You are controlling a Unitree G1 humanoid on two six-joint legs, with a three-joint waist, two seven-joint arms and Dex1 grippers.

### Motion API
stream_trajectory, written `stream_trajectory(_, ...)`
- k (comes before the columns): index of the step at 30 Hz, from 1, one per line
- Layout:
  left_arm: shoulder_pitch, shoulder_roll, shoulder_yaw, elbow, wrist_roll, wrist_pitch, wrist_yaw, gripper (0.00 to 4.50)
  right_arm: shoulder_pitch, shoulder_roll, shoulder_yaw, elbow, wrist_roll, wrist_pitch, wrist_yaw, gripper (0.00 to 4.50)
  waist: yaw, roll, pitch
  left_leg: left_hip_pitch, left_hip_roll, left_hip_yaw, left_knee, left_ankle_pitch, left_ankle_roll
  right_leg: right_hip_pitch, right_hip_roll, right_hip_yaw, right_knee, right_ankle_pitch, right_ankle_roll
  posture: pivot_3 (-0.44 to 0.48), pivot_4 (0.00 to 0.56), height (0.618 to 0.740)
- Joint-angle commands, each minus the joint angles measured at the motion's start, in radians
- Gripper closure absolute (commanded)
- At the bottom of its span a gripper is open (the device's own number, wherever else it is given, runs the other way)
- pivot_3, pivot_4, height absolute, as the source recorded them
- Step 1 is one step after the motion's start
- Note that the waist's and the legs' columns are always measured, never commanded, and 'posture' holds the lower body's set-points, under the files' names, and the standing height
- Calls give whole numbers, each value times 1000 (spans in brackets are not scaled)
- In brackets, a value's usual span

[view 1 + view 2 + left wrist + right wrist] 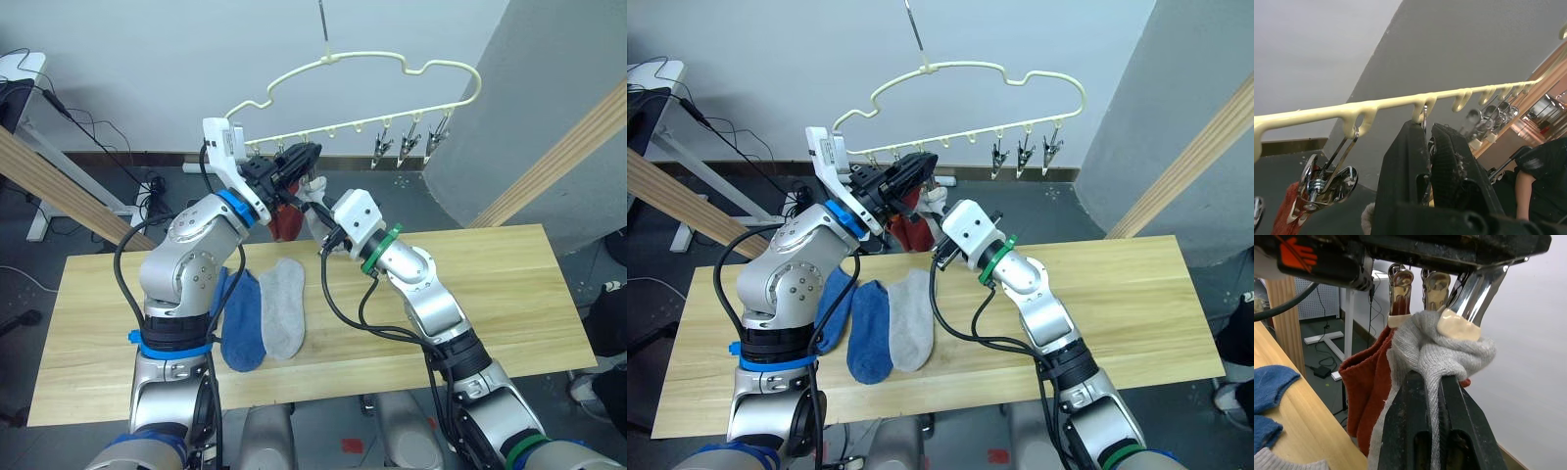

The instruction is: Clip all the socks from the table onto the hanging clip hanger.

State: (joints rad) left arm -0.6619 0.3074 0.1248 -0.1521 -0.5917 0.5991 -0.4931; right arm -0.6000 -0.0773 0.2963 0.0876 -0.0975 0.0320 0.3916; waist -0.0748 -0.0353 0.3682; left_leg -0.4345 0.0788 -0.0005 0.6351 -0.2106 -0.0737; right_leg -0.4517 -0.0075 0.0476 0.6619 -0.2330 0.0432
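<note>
Grey sock (1449, 352): we see it bunched just above the right fingertips, under a metal clip (1471, 303).
Right gripper (1437, 382): fingers closed on this sock.
Left gripper (1430, 132): fingers pinched on a clip of the clip hanger (392, 64).

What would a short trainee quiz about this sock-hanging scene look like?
1. How many socks lie on the table? A two, B three, C five.
2. True or false: the right hand grips a blue sock.
3. Fill in: the cloth clipped on the clip hanger beside the raised sock is ____.
Key: 1 B. 2 false, it grips a light grey sock. 3 rust red, a rust red sock.
</note>
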Motion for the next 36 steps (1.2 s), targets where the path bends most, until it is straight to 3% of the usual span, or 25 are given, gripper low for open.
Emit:
stream_trajectory(1, -6, 4, 11, -56, -20, -17, -10, 4380, -16, 12, -10, -21, 6, -36, -6, 4500, 0, 0, 0, 0, 0, 0, 0, 0, 0, 0, 0, 0, 0, 0, 0, -130, 371, 740)
stream_trajectory(11, -9, 10, 31, -53, -71, 15, -30, 4380, -21, 15, -10, -14, 10, -38, 0, 4500, 0, 0, 0, 0, 0, 0, 0, 0, 0, 0, 0, 0, 0, 0, 0, -127, 370, 740)
stream_trajectory(21, 35, 84, 15, -69, -43, 7, -67, 1287, -51, 30, -4, 21, 19, -44, 18, 4500, 1, 0, 0, 0, 0, 0, 0, 0, 0, 0, 0, 0, 1, 0, 0, -116, 367, 740)
stream_trajectory(31, 98, 165, 5, -97, -17, -10, -123, 1287, -41, 30, 0, 21, 33, -3, 57, 4500, 4, 0, 0, 0, 0, 0, 0, 0, 0, 0, 0, 0, 1, 0, 0, -108, 364, 740)
stream_trajectory(36, 116, 186, 3, -91, -7, -22, -144, 1250, -25, 17, 9, 2, 38, 47, 91, 3105, 10, 0, 0, 0, 0, 0, 0, 0, 0, 0, 0, 0, 1, 0, 0, -106, 363, 740)
